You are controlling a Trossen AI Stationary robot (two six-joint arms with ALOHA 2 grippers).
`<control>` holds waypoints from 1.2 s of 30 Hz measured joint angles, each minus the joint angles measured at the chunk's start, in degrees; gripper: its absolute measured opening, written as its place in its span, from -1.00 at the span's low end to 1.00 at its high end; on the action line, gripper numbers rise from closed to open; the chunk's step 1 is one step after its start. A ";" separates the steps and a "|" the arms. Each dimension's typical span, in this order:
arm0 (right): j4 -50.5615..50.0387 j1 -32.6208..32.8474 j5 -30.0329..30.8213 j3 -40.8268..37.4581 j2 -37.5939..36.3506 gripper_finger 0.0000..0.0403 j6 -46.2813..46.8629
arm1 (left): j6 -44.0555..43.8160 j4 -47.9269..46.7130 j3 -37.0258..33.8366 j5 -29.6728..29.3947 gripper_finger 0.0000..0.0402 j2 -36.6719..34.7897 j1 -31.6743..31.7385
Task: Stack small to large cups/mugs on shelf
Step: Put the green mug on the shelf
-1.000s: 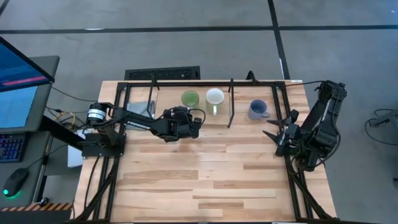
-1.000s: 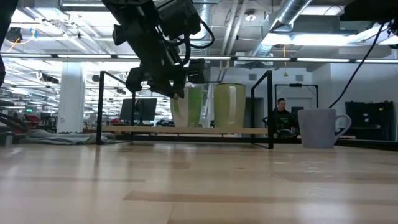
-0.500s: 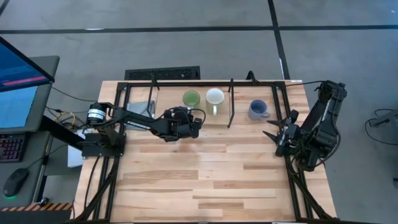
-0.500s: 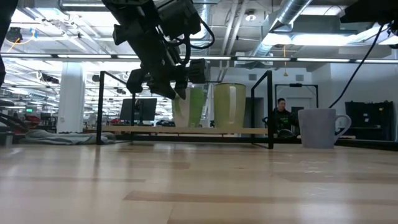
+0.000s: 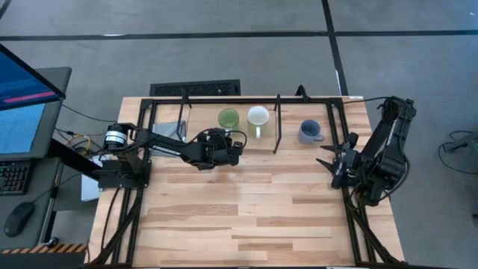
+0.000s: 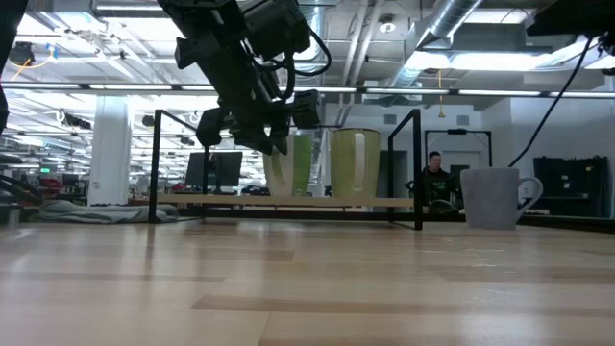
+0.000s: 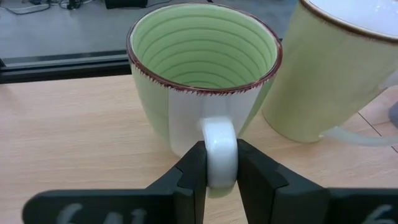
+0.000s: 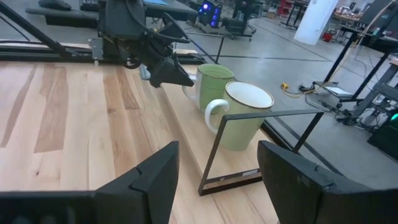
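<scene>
Gripping green mug (image 7: 202, 81) handle, left gripper (image 7: 216, 177), wrist view only.

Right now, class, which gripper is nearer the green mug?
Left. The left gripper is closed on the green mug handle; the right gripper waits open beyond the blue mug.

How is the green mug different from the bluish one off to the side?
The green mug stands on the shelf beside the cream mug; the blue-grey mug stands alone on the tabletop. The left gripper pinches the green mug's handle; nothing touches the blue-grey one. Both stand upright.
</scene>
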 joint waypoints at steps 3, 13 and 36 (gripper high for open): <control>0.04 0.82 -0.04 0.01 0.00 0.19 0.01 | -0.16 0.33 0.00 0.79 -0.62 0.00 0.00; 0.34 2.56 -0.05 0.01 0.00 0.19 0.05 | 1.32 1.70 -0.02 1.50 -0.58 0.02 0.00; 0.26 2.56 -0.03 0.01 0.00 0.19 0.10 | 0.74 1.70 -0.02 3.01 -0.56 0.02 0.07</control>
